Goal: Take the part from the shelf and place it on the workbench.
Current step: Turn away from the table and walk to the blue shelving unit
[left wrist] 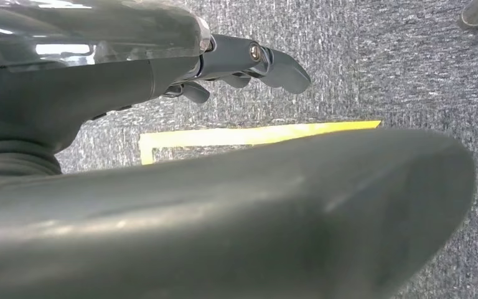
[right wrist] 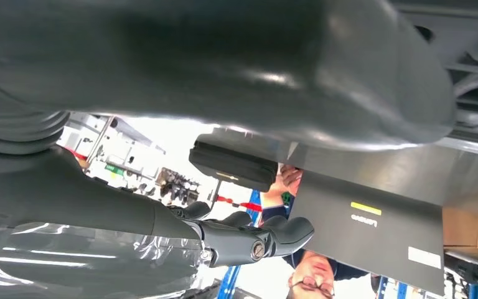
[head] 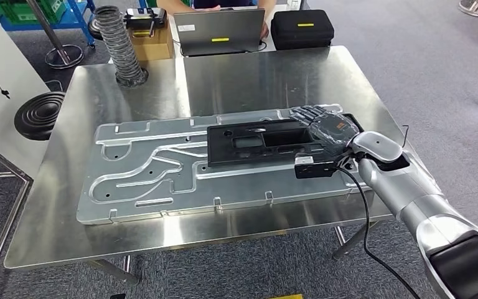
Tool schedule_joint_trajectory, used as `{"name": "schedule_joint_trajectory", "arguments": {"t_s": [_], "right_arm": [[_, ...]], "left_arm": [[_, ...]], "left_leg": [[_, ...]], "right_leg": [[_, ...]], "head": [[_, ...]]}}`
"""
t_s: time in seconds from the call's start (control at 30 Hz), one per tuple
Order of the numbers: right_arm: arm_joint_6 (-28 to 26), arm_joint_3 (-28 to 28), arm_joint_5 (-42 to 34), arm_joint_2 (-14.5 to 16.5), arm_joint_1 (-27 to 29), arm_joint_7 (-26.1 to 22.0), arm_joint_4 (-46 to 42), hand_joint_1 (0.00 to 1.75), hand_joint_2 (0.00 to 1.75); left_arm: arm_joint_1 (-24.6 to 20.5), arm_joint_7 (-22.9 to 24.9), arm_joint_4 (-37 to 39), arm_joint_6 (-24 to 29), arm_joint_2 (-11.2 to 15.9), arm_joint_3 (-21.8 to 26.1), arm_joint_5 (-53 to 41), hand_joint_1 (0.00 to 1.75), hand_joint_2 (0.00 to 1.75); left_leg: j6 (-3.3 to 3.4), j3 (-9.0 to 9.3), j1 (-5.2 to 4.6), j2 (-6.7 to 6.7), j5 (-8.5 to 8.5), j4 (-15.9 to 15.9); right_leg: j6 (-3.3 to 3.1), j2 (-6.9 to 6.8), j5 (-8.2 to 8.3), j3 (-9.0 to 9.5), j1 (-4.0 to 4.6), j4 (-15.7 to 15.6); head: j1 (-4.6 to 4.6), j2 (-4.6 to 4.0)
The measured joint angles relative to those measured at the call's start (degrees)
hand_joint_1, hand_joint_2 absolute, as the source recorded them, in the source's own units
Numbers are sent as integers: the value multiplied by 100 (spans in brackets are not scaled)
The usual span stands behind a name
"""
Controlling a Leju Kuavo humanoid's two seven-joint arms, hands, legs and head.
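The part [head: 255, 142] is a long black plastic moulding. It lies flat on a large grooved aluminium plate [head: 149, 180] on the steel workbench [head: 255, 75]. My right hand [head: 327, 128] lies over the part's right end with its fingers stretched out along it. In the right wrist view the dark fingers [right wrist: 249, 240] and the thick thumb stand apart with nothing between them, and the part [right wrist: 473, 68] lies beyond the thumb. My left hand [left wrist: 249, 62] hangs over the carpet, its fingers loosely extended and holding nothing.
At the bench's far edge a person [head: 224, 3] sits behind a grey laptop [head: 219, 31], beside a black case [head: 302, 28]. A ribbed hose [head: 118, 43] stands at the far left corner. A black cable [head: 364, 212] hangs from my right wrist. Yellow tape [left wrist: 255, 134] marks the floor.
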Motion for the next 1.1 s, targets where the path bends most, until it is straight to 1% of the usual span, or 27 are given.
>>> {"name": "schedule_joint_trajectory", "arguments": {"t_s": [0.1,0.13,0.17,0.2,0.27,0.3,0.33,0.37,0.4,0.47,0.5,0.53,0.63,0.67,0.7,0.73,0.77,0.8,0.83,0.87,0.9,0.93,0.97,1.0,1.03,1.07,1.1], "right_arm": [[-3,0,1,9,-6,0,7,0,0],[-4,0,1,11,-5,0,10,0,0],[-7,-1,1,11,-7,1,14,0,0],[-9,-1,1,11,-7,1,17,0,0],[-12,-1,1,11,8,2,24,0,0],[-13,-1,1,11,23,2,30,0,0],[-13,0,1,11,37,2,37,0,0],[-13,0,2,11,44,2,43,0,0],[-14,0,2,11,43,3,46,0,0],[-20,-2,2,13,22,5,45,0,0],[-26,-4,2,14,12,7,45,0,0],[-33,-6,2,15,-1,9,45,0,0],[-46,-8,3,21,-20,23,45,0,0],[-49,-7,4,27,-21,27,45,0,0],[-50,-7,4,36,-23,27,45,0,0],[-51,-7,5,44,-22,28,45,0,0],[-52,-7,7,51,-18,29,46,0,0],[-52,-7,8,55,-11,30,47,0,0],[-51,-7,10,57,-1,31,49,0,0],[-51,-7,13,59,9,31,51,0,0],[-50,-7,15,60,15,30,54,0,0],[-50,-7,16,60,17,30,55,0,0],[-50,-7,19,60,16,30,55,0,0],[-51,-9,21,60,13,30,56,0,0],[-51,-11,23,60,10,31,57,0,0],[-52,-13,26,60,8,32,57,0,0],[-52,-15,28,60,9,33,59,0,0]], "left_arm": [[8,13,0,2,-1,19,3,0,0],[7,14,0,3,-1,26,4,0,0],[3,14,0,2,-2,32,4,0,0],[-3,14,0,2,-2,37,4,0,0],[-7,15,0,1,-2,41,3,0,0],[-6,16,0,1,-2,43,2,0,0],[-5,16,0,1,-2,44,2,0,0],[-4,16,0,1,-2,45,2,0,0],[-5,16,0,1,-2,46,2,0,0],[-9,16,0,1,-3,48,1,0,0],[-11,17,0,1,-5,49,0,0,0],[-14,19,0,1,-7,49,-3,0,0],[-11,28,0,1,-11,49,-13,0,0],[-8,31,0,1,-13,50,-15,0,0],[-6,33,0,2,-13,50,-15,0,0],[-7,33,0,3,-12,51,-15,0,0],[-7,34,0,3,-11,51,-16,0,0],[-7,34,0,4,-10,51,-16,0,0],[-7,34,0,5,-8,51,-16,0,0],[-6,34,0,7,-6,52,-16,0,0],[-6,34,0,9,-4,52,-15,0,0],[-8,34,0,12,-2,53,-15,0,0],[-16,33,0,14,-1,54,-15,0,0],[-24,28,0,16,1,53,-15,0,0],[-28,23,0,17,2,52,-16,0,0],[-28,17,0,17,3,52,-16,0,0],[-22,13,0,18,4,52,-17,0,0]], "left_leg": [[113,-22,-20,-4,74,-92],[154,-43,-18,-1,115,-106],[194,-72,-11,4,158,-123],[224,-110,-3,9,201,-135],[254,-215,-10,12,278,-134],[256,-273,-13,12,320,-133],[254,-334,-16,11,364,-132],[248,-394,-17,10,410,-131],[237,-447,-20,9,454,-130],[204,-522,-27,6,540,-131],[178,-537,-29,5,580,-142],[149,-543,-26,6,621,-153],[47,-556,-16,4,724,-211],[12,-586,-17,3,635,-159],[-18,-643,-17,2,454,-15],[-42,-730,-11,3,172,268],[-66,-831,-7,4,-132,648],[-84,-918,-3,4,-355,1038],[-100,-955,2,5,-471,1350],[-113,-901,6,5,-443,1469],[-122,-741,11,6,-322,1368],[-130,-488,19,7,-183,1080],[-133,-176,25,5,-123,673],[-107,81,20,-4,-126,299],[-74,245,15,-11,-171,36],[-27,316,2,-17,-219,-99],[34,300,-9,-21,-209,-124]], "right_leg": [[121,2,57,-64,0,9],[157,3,14,-87,-10,40],[189,4,-110,-141,-22,158],[217,6,-310,-234,-36,390],[264,7,-787,-494,-53,1127],[278,7,-939,-583,-58,1449],[282,7,-987,-584,-59,1606],[275,7,-930,-473,-59,1541],[255,8,-796,-243,-55,1250],[189,9,-598,330,-30,418],[153,10,-551,519,-8,121],[123,12,-547,610,16,-47],[21,0,-426,569,38,-146],[-19,-11,-350,538,24,-186],[-55,-22,-271,496,6,-228],[-81,-32,-194,436,-8,-252],[-97,-32,-127,358,-8,-259],[-101,-35,-67,276,-8,-253],[-95,-38,-6,189,-8,-244],[-83,-39,51,102,-12,-231],[-66,-40,103,16,-19,-208],[-43,-38,146,-65,-27,-177],[-14,-37,181,-144,-26,-134],[17,-36,209,-207,-23,-86],[52,-36,238,-250,-14,-48],[87,-36,272,-277,-5,-27],[123,-37,311,-288,-7,-24]], "head": [[0,0],[0,0],[0,0],[0,0],[0,0],[0,0],[0,0],[0,0],[0,0],[-1,0],[0,0],[0,0],[0,-1],[-1,-1],[-1,-1],[-1,-1],[-1,0],[-1,0],[-1,0],[-2,0],[-2,0],[-2,0],[-2,0],[-2,0],[-1,0],[0,1],[1,1]]}}
